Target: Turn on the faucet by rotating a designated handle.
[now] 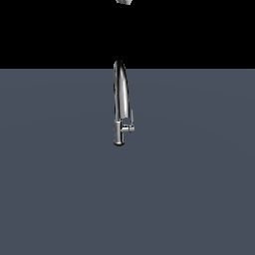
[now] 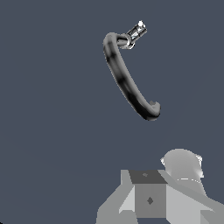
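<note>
The chrome faucet (image 1: 119, 102) stands upright on the grey floor in the middle of the exterior view, its arched spout rising above a short body. Its small handle (image 1: 130, 124) sticks out toward the exterior view's right, a thin lever pointing up. From above, the wrist view shows the faucet (image 2: 127, 81) as a curved spout with the handle (image 2: 136, 31) at its base end. My gripper (image 2: 148, 199) appears only as grey blocks at the picture's edge, well apart from the faucet. How its jaws stand does not show.
A small white piece of the arm (image 1: 124, 1) peeks in at the top edge of the exterior view, high above the faucet. A flat grey floor (image 1: 60, 189) spreads around the faucet, under a black background.
</note>
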### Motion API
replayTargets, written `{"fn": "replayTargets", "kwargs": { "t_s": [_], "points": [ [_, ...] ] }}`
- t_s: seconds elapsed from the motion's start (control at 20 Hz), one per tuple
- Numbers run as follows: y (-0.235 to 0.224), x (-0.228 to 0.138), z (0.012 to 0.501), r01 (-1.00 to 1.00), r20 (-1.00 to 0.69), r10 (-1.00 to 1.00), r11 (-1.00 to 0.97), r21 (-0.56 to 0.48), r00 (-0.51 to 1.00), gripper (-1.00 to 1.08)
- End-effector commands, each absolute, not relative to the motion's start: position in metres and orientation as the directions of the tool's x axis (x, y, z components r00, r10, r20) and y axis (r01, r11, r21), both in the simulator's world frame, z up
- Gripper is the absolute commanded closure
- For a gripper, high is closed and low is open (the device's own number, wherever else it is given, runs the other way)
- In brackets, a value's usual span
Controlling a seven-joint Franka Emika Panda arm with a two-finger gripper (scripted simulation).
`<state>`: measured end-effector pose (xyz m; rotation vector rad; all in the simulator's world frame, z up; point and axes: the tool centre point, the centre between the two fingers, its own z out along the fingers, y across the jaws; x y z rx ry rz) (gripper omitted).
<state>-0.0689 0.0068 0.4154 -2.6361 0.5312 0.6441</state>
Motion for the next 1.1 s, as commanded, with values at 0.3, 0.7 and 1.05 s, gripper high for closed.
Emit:
{"fn": "replayTargets", "kwargs": {
  "t_s": [0.3, 0.7, 1.05],
  "points": [
    [-0.001, -0.026, 0.379, -0.571, -0.634, -0.292, -0.768, -0.291, 0.716, 1.08],
    [-0.009, 0.009, 0.338, -0.691, -0.754, -0.287, -0.662, -0.289, 0.590, 1.08],
    [-0.015, 0.037, 0.295, -0.792, -0.849, -0.257, -0.552, -0.263, 0.461, 1.08]
  ]
}}
